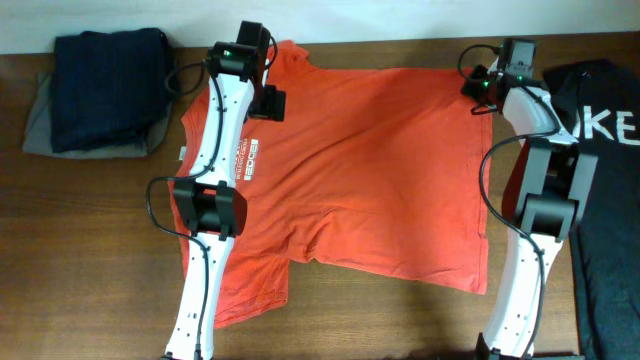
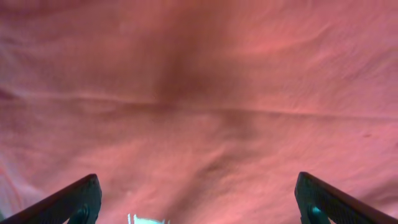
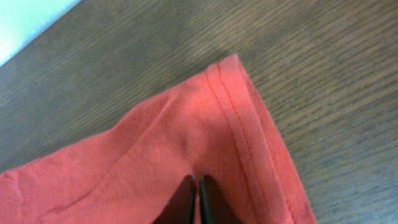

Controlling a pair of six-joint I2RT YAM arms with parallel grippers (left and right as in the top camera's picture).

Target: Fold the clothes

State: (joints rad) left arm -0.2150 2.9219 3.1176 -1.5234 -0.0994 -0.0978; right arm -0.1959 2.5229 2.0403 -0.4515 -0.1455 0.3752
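- Here, the T-shirt [image 1: 370, 170] lies spread across the desk [image 1: 100, 250]; my left claw [image 2: 198, 182] hangs wide over it.
- My right claw [image 3: 198, 200], nearly closed, pinches its far-right corner; I'd lift evenly, avoiding bunching.

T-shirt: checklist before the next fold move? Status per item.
1. Right gripper pinching the T-shirt beside its hem corner: ok, jaws together on fabric.
2. Left gripper open over the fabric, holding nothing: ok.
3. Left fingertips touching the fabric: cannot tell.
4. T-shirt lying flat: not ok, creases across the middle.
5. Folded navy garment apart from the T-shirt: ok.
6. Black printed garment apart from the T-shirt: ok, bare table shows along that edge.
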